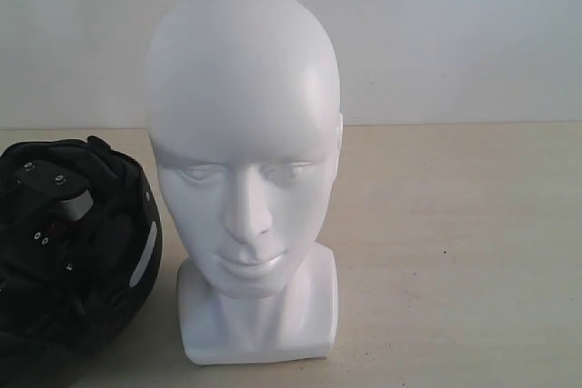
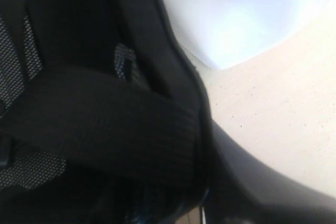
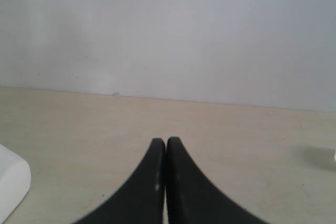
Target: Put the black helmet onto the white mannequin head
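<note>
Two things on the table [image 1: 455, 252], and they are not yet joined. The white mannequin head [image 1: 244, 134] stands upright in the middle, face to the near side, crown bare. The black helmet [image 1: 82, 252] lies just to its left, down on the table, open side turned our way so the dark lining shows. It sits close beside the head's base, though I cannot tell whether the two touch.

Now the left arm: its wrist camera is right up against the helmet's inside, with a broad woven strap [image 2: 105, 124] across the picture, the padded rim [image 2: 181, 66] beside it and the white base just beyond. The left gripper is not plainly shown in any view, so I cannot say how wide its jaws stand or whether they have hold of anything.

Over on the right, the right gripper [image 3: 166, 141] hangs above bare table, its two black fingers pressed together with nothing between them.

By my reading the task is already under way. The grasp is the step in hand; the lift, the carry over the crown and the lowering are all left to do.
</note>
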### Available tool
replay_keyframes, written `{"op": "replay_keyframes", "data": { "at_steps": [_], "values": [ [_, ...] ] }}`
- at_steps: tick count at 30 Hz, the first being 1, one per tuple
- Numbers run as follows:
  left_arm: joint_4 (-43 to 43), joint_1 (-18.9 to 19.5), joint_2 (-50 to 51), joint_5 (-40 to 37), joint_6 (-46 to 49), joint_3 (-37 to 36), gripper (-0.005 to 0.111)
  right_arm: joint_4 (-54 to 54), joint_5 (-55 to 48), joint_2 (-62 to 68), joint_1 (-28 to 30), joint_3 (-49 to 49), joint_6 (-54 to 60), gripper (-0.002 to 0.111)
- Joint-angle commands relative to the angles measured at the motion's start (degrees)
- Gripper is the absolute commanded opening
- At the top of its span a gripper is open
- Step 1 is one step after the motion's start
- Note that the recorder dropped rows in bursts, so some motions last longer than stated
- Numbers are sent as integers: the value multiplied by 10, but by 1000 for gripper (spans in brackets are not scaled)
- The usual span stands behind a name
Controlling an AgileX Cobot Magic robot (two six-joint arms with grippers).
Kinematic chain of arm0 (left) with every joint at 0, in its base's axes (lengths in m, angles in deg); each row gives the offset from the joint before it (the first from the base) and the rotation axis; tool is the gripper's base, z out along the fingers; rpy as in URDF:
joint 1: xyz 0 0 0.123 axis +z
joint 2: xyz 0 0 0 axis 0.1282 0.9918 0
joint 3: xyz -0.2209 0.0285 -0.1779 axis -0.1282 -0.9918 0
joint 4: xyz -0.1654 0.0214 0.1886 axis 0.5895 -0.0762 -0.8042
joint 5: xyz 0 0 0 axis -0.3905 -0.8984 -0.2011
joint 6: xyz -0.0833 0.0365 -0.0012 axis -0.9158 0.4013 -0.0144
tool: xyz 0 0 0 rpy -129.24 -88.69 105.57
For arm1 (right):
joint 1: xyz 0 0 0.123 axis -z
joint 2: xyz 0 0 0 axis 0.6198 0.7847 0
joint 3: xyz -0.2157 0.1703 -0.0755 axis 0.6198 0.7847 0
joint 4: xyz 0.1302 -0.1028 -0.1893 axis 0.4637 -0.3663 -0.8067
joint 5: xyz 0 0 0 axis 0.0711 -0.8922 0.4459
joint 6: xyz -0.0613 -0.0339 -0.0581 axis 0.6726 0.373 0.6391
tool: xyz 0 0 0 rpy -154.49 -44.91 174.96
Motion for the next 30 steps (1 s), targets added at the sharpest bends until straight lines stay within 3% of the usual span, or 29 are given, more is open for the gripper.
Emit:
{"op": "replay_keyframes", "data": {
  "at_steps": [1,2,11,20,30],
  "values": [
    [-5,0,10,-2,0,-2,12,-1,3,-3,0,0,0,0],
    [-5,0,12,-2,5,-2,4,-1,3,-3,0,0,0,0],
    [7,0,9,-2,-13,-2,4,-1,3,-3,0,0,0,0],
    [12,0,-145,-11,-71,-2,4,-1,3,-3,0,0,0,0],
    [17,0,-236,-36,-104,10,4,-1,3,-3,0,0,0,0]
  ]
}}
